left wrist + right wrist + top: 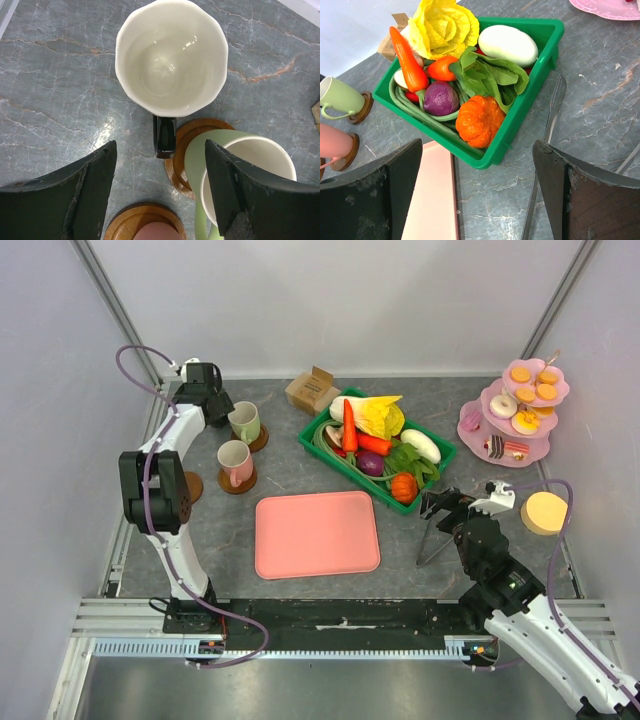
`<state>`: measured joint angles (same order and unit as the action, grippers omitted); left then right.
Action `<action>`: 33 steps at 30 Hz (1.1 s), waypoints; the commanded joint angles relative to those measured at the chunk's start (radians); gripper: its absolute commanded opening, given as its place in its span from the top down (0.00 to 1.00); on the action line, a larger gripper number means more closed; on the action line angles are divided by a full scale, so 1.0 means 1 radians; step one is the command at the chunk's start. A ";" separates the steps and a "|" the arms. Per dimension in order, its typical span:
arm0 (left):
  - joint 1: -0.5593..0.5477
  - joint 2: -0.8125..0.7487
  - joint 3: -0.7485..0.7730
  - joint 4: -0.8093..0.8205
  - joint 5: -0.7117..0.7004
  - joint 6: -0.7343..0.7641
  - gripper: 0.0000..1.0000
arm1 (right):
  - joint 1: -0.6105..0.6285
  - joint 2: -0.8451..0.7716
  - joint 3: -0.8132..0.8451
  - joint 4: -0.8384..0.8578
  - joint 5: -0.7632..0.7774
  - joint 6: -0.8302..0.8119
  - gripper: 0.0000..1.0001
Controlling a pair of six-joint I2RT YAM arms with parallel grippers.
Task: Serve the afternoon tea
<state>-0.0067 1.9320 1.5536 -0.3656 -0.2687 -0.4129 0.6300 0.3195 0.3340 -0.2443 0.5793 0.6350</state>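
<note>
The black mug [171, 55], white inside with a black handle [165, 135], stands on the table just ahead of my left gripper [161, 165], which is open and empty. In the top view that gripper [215, 405] hides the mug. The pale-green mug [244, 422] [235, 170] and the pink mug [235, 463] [157, 231] each stand on a brown coaster. A pink tiered stand [478, 425] at the back right holds donuts, orange biscuits and cake slices. My right gripper [465, 502] [477, 150] is open and empty above the table beside the green basket.
A green basket [312, 440] [540, 65] of toy vegetables stands mid-table. A pink tray [317, 533] lies in front of it. Metal tongs [433, 540] [550, 125] lie right of the tray. A cardboard box [312, 390] is at the back. A third coaster [193, 486] and a pale yellow disc [545, 512] also show.
</note>
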 commanded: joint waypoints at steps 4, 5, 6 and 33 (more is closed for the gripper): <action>0.005 0.058 0.072 -0.004 -0.043 -0.038 0.25 | -0.003 0.026 -0.004 0.031 -0.015 -0.006 0.02; 0.005 0.062 0.077 -0.006 -0.047 -0.043 0.26 | -0.003 0.026 -0.004 0.030 -0.010 -0.006 0.02; 0.005 0.065 0.080 -0.004 -0.049 -0.043 0.28 | -0.003 0.026 -0.006 0.031 -0.012 -0.006 0.02; 0.005 0.116 0.177 -0.130 0.062 0.184 0.40 | -0.003 0.013 -0.004 0.022 0.022 -0.006 0.02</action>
<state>-0.0059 2.0380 1.6833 -0.4591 -0.2775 -0.3435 0.6300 0.3412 0.3313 -0.2436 0.5770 0.6350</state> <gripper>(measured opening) 0.602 0.982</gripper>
